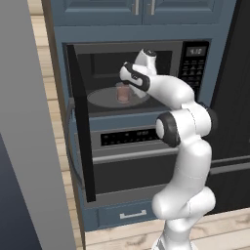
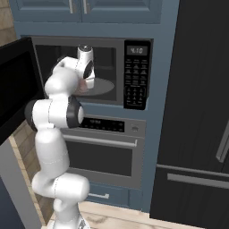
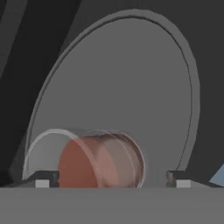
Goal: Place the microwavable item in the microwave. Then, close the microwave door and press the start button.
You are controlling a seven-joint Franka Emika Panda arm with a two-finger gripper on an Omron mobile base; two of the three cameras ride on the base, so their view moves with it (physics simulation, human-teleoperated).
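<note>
The microwavable item, a clear glass tumbler (image 3: 100, 159) with reddish-brown contents, stands on the round turntable (image 3: 131, 87) inside the microwave (image 1: 161, 49). In the left base view the tumbler (image 1: 123, 93) sits just in front of my hand. My gripper (image 3: 111, 178) is open, with its fingertips (image 3: 177, 178) spread to either side of the glass and a clear gap on the right. The microwave door (image 1: 80, 122) is swung wide open to the left, and in the right base view the door (image 2: 15, 85) fills the left edge.
The keypad (image 1: 194, 66) with its small display sits right of the cavity, and also shows as the keypad (image 2: 135, 85). An oven (image 1: 132, 161) with a horizontal bar handle lies below, and a dark fridge (image 2: 197, 116) stands to the right.
</note>
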